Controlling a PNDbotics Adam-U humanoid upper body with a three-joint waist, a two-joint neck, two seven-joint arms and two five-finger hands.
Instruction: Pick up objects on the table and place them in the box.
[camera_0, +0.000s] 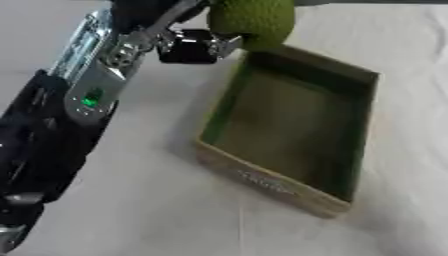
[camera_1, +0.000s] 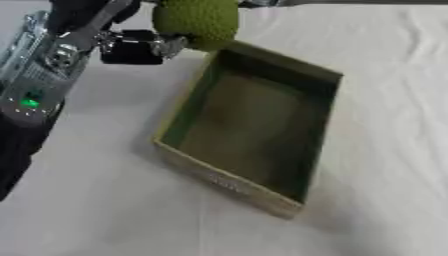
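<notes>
A green, bumpy round object (camera_0: 254, 21) hangs at the top edge, just above the far left corner of the box. My left hand (camera_0: 189, 46) reaches in from the left on a black and silver arm, its black fingers curled against the object's lower left side. The upper part of the hand is cut off by the top edge. The open cardboard box (camera_0: 262, 182) lies askew in the middle, its inside greenish and holding nothing that I can see. My right hand appears in neither view.
A white cloth (camera_1: 385, 75) covers the table, with folds to the right of the box. My left forearm (camera_0: 83, 95) slants across the left side, a small green light on it.
</notes>
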